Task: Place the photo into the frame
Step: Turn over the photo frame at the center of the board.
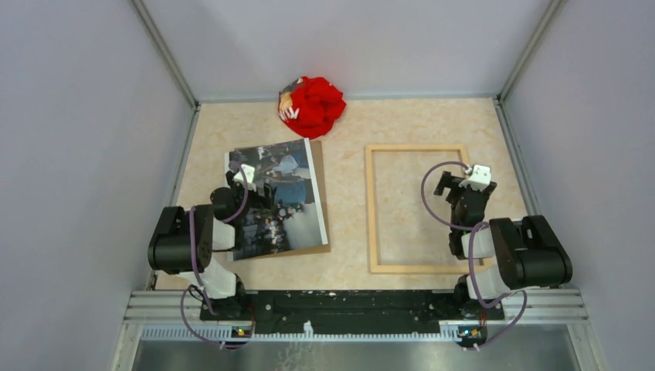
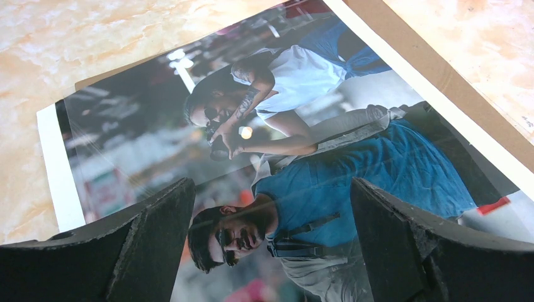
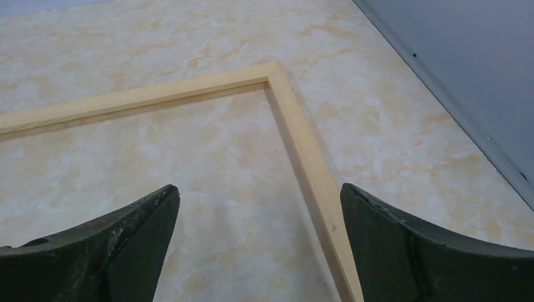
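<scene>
The photo (image 1: 284, 193), a glossy white-edged print of people in blue, lies on a brown backing board (image 1: 320, 216) at the left of the table. It fills the left wrist view (image 2: 296, 126). My left gripper (image 1: 241, 176) hovers over the photo's left part, open and empty (image 2: 271, 245). The frame (image 1: 415, 209), thin pale wood, lies flat at the right with bare table inside it. My right gripper (image 1: 460, 179) is open and empty above the frame's right side (image 3: 258, 245); the frame's far right corner (image 3: 274, 72) shows ahead of it.
A crumpled red cloth (image 1: 311, 106) lies at the back middle of the table. Grey walls enclose the table on the left, back and right; the right wall's foot (image 3: 466, 113) runs close past the frame. The backing board's edge (image 2: 441, 69) shows beside the photo.
</scene>
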